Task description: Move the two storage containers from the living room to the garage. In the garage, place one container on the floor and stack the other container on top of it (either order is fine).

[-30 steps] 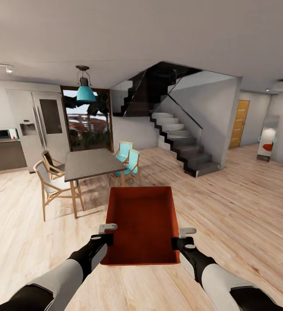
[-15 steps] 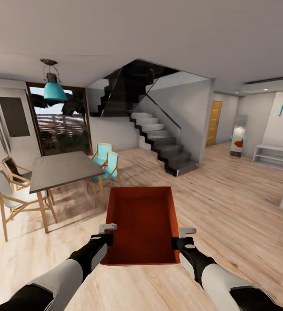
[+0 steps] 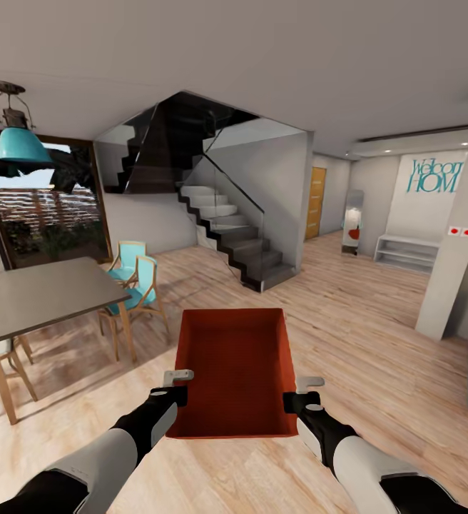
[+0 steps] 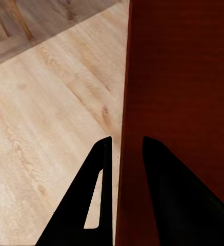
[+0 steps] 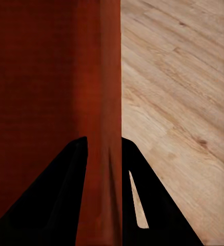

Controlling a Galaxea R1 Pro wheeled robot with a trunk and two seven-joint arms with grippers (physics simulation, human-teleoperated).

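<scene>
Bin carried centre, above the wood floor, left gripper and right gripper each pinching a side wall. Thin-wall pinches look marginal. A sharp base turn might twist the bin loose.

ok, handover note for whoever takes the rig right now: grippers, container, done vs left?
Left gripper: shut on the storage container's left wall.
Right gripper: shut on its right wall.
Container: empty, carried level between both arms above the wood plank floor, dining table to the left, stairs ahead.
Done: one container picked up.
Left: reach the garage, set it down, fetch and stack the second.
</scene>
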